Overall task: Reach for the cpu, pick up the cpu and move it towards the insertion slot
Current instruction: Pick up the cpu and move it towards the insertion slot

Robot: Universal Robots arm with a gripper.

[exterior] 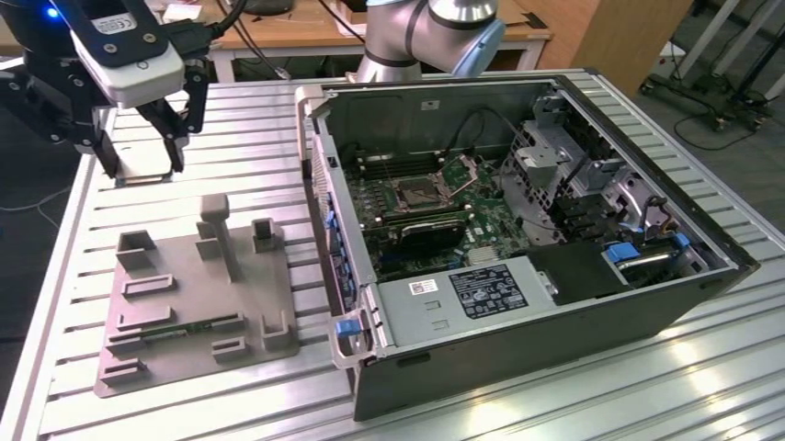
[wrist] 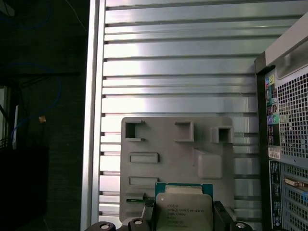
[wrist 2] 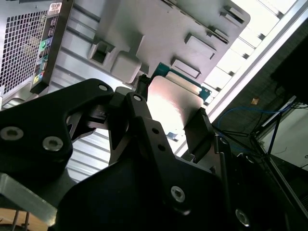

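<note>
The gripper (exterior: 143,168) is clamped on two opposite edges of the cpu (wrist: 184,211), over the table (exterior: 252,124) near its far corner on the exterior view's left, and the slot (exterior: 415,193) lies well apart toward the exterior view's right, inside the open case (exterior: 552,335).

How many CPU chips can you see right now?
1. The cpu is held between the fingers of the tool, near the grey fixture. The insertion slot looks empty; others may be hidden.
</note>
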